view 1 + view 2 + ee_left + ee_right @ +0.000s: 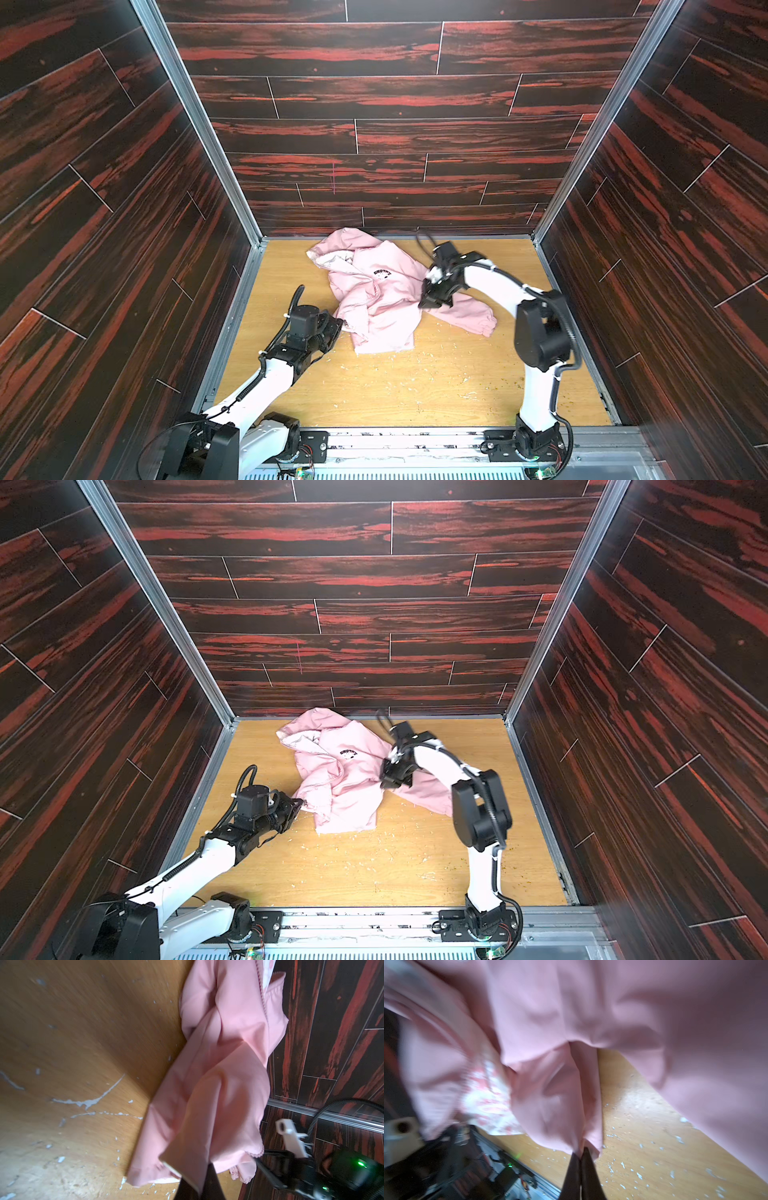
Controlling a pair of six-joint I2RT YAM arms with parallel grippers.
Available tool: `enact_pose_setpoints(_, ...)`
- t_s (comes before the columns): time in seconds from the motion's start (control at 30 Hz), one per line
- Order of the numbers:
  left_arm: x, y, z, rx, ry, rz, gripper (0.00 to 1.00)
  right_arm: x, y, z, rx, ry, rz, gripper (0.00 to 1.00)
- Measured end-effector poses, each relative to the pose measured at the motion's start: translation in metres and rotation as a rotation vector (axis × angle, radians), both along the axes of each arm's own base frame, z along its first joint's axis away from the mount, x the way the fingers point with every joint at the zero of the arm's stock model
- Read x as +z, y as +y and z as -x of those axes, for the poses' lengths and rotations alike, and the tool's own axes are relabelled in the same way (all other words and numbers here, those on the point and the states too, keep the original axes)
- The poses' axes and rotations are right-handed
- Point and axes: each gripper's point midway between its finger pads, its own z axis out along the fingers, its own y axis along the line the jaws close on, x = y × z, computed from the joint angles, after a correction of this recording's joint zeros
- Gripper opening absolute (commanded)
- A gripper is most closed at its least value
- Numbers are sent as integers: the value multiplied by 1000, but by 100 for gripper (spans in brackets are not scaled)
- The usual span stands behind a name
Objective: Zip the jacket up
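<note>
Left fingers (214, 1186) are clenched on a lower edge of the jacket (374, 299), low over the worktop (415, 386). Right fingers (588, 1174) are pinched tight on a fold of its right side and carry it raised. The jacket lies crumpled toward the back of the worktop, front open, printed lining (488, 1093) showing, and it hangs between the two grips.

This looks like the spreading step, with no zipping begun. The next move likely calls for drawing the grips apart gently until the front lies flat. Then both zip edges must meet at the hem. I cannot make out the slider.
</note>
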Motion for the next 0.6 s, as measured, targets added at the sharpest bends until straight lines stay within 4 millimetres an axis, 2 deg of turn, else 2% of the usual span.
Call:
enact_pose_setpoints(0.1,1,0,-5,-6,2,-1,0,24,-24,-20,-67,-48,-35,0)
enact_pose_setpoints(0.2,1,-3,-9,-22,13,-1,0,33,-41,-35,-114,-73,-43,0)
enact_pose_setpoints(0.33,-2,-12,-16,-67,34,8,0,38,-45,-45,-128,-86,-51,0)
enact_pose_setpoints(0.37,-3,-14,-18,-77,41,13,0,37,-43,-50,-127,-89,-54,4)
enact_pose_setpoints(0.5,-11,-22,-23,-111,67,32,0,16,-40,-60,-127,-61,-47,39)
enact_pose_setpoints(0.6,-9,-24,-23,-125,65,34,0,3,-42,-56,-124,-40,-28,51)
